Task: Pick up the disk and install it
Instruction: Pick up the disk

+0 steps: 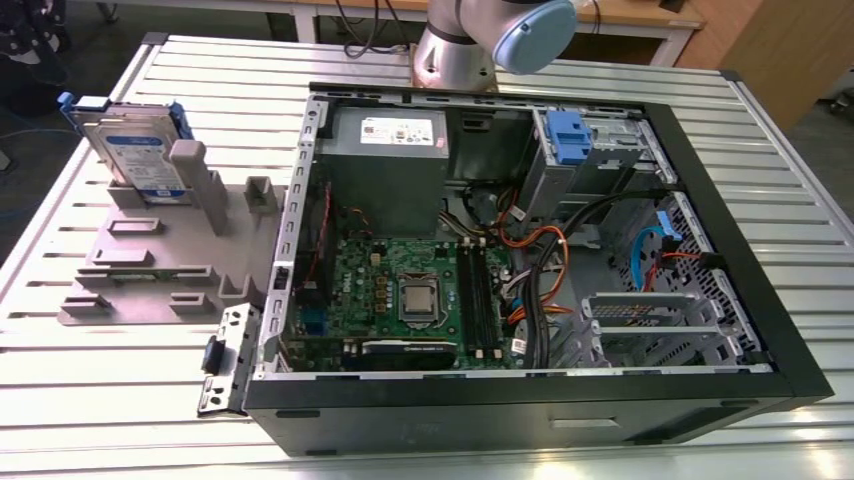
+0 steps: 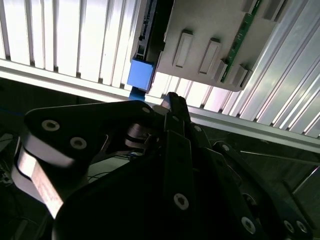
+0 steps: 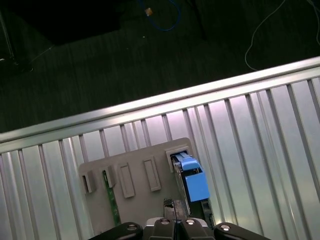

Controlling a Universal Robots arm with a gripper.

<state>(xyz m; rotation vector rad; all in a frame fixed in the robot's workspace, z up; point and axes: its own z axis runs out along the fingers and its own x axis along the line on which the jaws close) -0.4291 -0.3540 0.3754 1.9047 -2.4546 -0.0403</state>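
ribbed table [image 1: 107, 400] w/ disk [image 1: 134, 150] upright in grey holder [image 1: 160, 250], gripper [image 3: 175, 222] above

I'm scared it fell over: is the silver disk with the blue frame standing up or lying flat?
Standing up: the flat silver hard drive in its blue plastic carrier sits on edge in the grey plastic stand.

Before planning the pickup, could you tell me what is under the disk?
The disk stands upright in a grey holder lying on the ribbed table. The holder's posts cover its lower edge.
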